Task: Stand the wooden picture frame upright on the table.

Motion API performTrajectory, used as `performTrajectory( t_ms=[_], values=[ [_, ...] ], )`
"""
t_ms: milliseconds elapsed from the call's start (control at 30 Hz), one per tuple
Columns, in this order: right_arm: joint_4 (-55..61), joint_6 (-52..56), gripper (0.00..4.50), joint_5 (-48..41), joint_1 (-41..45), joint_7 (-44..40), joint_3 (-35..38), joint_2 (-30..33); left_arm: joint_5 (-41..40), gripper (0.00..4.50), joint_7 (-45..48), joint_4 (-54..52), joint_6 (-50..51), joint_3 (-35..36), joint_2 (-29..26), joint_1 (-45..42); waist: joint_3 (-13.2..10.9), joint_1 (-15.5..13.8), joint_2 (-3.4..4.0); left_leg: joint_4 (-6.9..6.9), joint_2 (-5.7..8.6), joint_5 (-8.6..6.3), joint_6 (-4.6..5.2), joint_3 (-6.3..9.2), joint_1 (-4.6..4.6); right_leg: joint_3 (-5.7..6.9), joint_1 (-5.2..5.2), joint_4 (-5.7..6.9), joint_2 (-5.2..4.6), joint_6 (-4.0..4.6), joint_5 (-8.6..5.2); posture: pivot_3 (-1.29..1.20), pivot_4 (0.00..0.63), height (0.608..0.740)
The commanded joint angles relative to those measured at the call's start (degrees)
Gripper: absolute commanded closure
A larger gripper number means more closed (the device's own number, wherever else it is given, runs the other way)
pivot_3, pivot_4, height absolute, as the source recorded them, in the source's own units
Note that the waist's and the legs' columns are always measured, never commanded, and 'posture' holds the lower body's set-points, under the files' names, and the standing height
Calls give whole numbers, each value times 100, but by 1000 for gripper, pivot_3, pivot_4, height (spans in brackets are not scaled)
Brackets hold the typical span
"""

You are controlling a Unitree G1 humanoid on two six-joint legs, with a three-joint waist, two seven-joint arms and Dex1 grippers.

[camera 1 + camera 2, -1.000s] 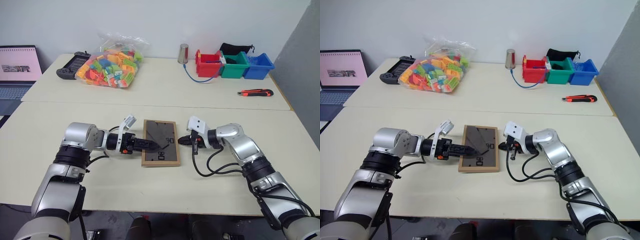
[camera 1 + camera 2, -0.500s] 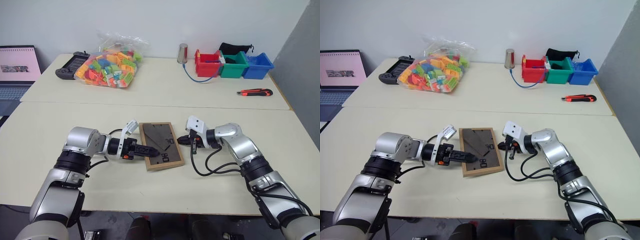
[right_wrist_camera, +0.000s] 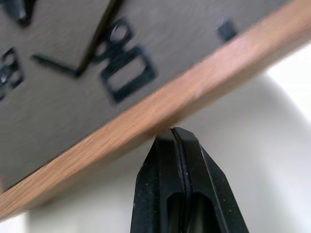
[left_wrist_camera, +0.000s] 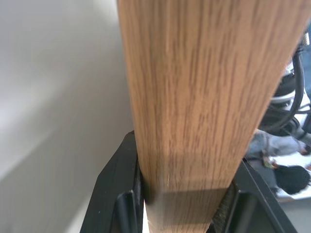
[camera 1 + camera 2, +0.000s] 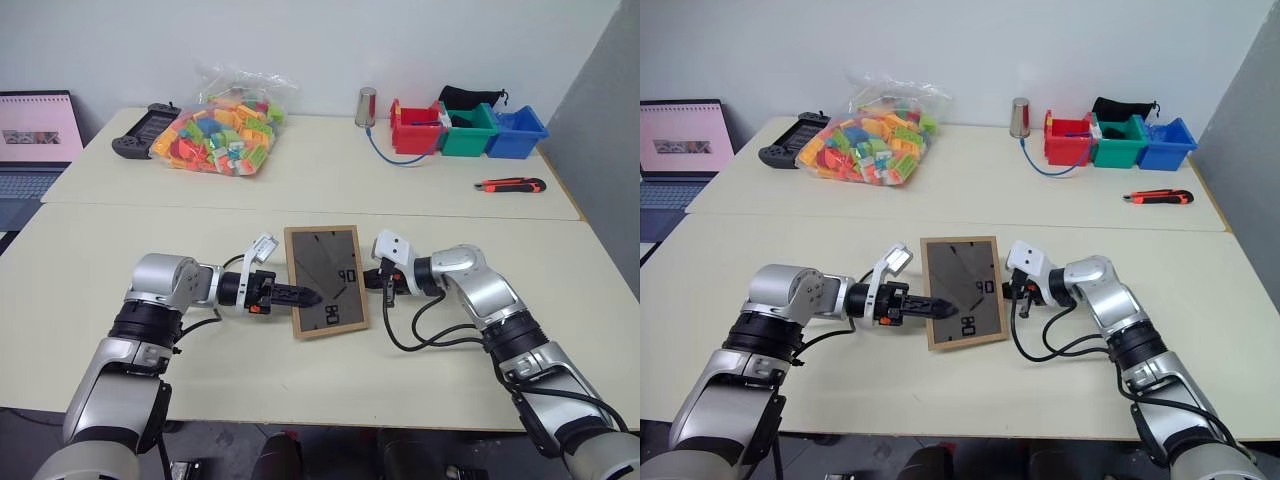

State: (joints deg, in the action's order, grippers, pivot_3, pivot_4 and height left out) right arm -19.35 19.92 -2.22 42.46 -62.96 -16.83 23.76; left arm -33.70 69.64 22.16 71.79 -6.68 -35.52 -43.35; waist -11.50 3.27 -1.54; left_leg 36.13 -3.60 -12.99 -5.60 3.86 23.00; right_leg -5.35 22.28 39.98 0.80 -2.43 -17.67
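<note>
Now I'm mid-lift: my left claw (image 5: 300, 296) pinches the left edge of the wooden picture frame (image 5: 325, 280), which sits tilted up at the picture's centre, grey back showing, above the table (image 5: 420, 370). My right claw (image 5: 377, 280), pressed shut and empty, props the frame's right edge from beneath. Next, I reckon, comes swinging out the stand flap and lowering the bottom edge. The front picture is hidden; whether the flap is open, I can't tell.

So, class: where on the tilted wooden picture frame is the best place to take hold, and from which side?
Grip the wooden picture frame by its long left edge, coming in level from the robot's left, as the left claw does: that narrow wooden rail fits between two fingers.
</note>
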Motion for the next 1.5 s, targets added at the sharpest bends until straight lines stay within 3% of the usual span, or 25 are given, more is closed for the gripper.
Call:
performTrajectory(
  t_ms=[33,100,200,333,433,700,1067,1300,1500],
  values=[
    [330,240,4500,-331,232,-185,527,463,-341,3208,-341,-585,-27,670,107,-251,-1,-3,0,0,0,0,0,0,0,0,0,-1,0,0,0,0,150,740],
    [493,532,4500,-578,300,-363,720,693,-359,3208,-467,-916,-87,744,113,-163,-1,-5,0,0,0,0,0,1,4,0,1,-3,-1,0,0,0,150,740],
    [902,1332,4065,-1200,447,-899,969,1049,-368,3208,-585,-1317,-202,786,33,4,-1,2,0,-3,0,0,0,-1,3,-1,2,-3,0,0,0,0,150,740],
    [1373,2269,3172,-1951,757,-1519,1088,1407,-307,3208,-617,-1603,-490,794,-86,155,-2,36,3,-5,-1,0,0,-3,0,-5,2,-4,0,0,0,0,150,740],
    [1409,2588,2529,-2160,1168,-1179,1141,1111,-320,3208,-662,-1673,-639,800,-101,172,-3,59,3,-4,-2,-1,1,-2,-4,-6,2,-1,2,0,0,0,150,740],
    [1236,2536,2529,-2138,1513,-594,906,381,-328,3208,-630,-1772,-827,682,-142,122,-2,45,3,-4,0,-1,1,-1,8,-4,5,-7,0,0,0,0,150,740],
    [991,2338,2529,-2082,1755,-410,603,-115,-313,3208,-620,-1938,-916,524,-225,184,-2,15,3,-4,-1,-1,1,0,7,-2,7,-5,1,0,0,0,150,740],
    [1139,2376,2529,-2117,1709,-499,483,-157,-286,3208,-635,-2001,-968,461,-226,176,-3,13,3,-4,-2,-1,1,0,7,-1,8,-4,1,0,0,0,150,740],
    [1659,2939,2529,-2730,1660,-930,647,96,-286,3208,-622,-1982,-1009,441,-247,199,-3,11,4,-5,-2,-1,1,0,7,-1,8,-4,1,0,0,0,150,740]
  ],
)
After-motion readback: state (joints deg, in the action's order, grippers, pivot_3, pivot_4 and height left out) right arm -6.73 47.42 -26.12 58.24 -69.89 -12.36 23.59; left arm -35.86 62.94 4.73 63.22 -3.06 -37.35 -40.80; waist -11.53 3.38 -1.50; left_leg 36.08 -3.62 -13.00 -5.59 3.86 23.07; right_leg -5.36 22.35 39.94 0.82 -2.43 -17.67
